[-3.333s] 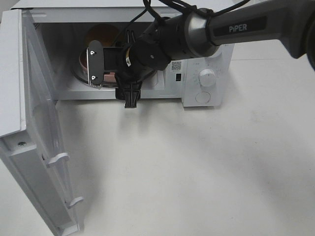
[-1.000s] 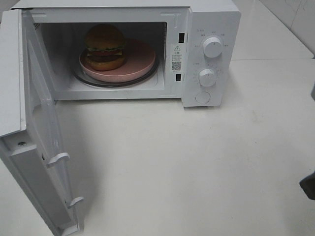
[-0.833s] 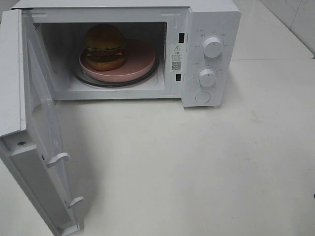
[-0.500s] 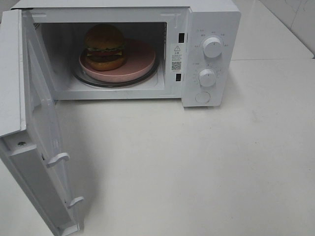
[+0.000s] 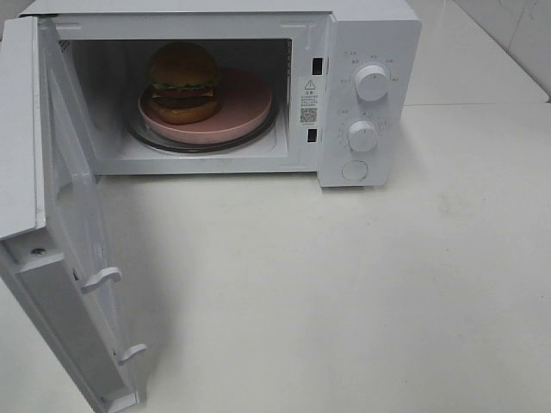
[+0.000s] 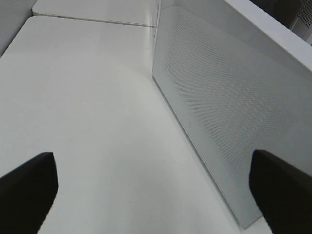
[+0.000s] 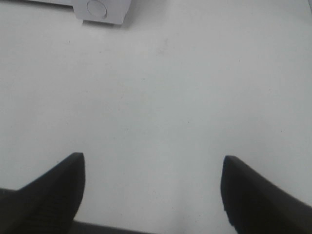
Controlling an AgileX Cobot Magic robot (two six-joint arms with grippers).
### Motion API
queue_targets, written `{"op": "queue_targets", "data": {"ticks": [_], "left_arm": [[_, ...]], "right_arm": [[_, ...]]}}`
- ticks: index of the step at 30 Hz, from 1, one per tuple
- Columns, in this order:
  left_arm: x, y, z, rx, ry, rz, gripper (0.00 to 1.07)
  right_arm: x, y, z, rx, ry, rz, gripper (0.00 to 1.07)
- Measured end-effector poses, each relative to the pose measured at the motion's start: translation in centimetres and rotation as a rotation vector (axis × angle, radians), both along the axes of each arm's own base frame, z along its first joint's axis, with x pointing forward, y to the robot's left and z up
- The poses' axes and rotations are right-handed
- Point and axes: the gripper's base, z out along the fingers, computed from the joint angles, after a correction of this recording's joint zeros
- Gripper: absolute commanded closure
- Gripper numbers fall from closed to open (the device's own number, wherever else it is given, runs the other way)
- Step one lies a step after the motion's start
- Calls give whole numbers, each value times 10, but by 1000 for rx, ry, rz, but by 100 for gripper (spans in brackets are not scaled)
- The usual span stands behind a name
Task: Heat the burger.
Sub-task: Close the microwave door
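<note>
Burger (image 5: 182,82) on L part of plate (image 5: 250,103), inside microwave (image 5: 372,39) at table (image 5: 344,292) rear; door (image 5: 69,215) juts out front-L.

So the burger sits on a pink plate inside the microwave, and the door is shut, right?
No, the door is wide open, as the exterior high view shows. The burger does sit on the pink plate inside the microwave.
</note>
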Motion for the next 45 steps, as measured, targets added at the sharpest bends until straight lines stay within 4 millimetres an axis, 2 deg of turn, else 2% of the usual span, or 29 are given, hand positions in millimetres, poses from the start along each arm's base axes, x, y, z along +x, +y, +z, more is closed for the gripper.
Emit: {"op": "queue_targets", "data": {"ticks": [4,10,45], "left_arm": [[0,0,0,0,0,0,7],[0,0,0,0,0,0,7],[0,0,0,0,0,0,7]], "right_arm": [[-16,-1,1,6,-108,-32,32],[-29,0,1,28,-186,-36,32],[-29,0,1,36,-187,-66,35]]}}
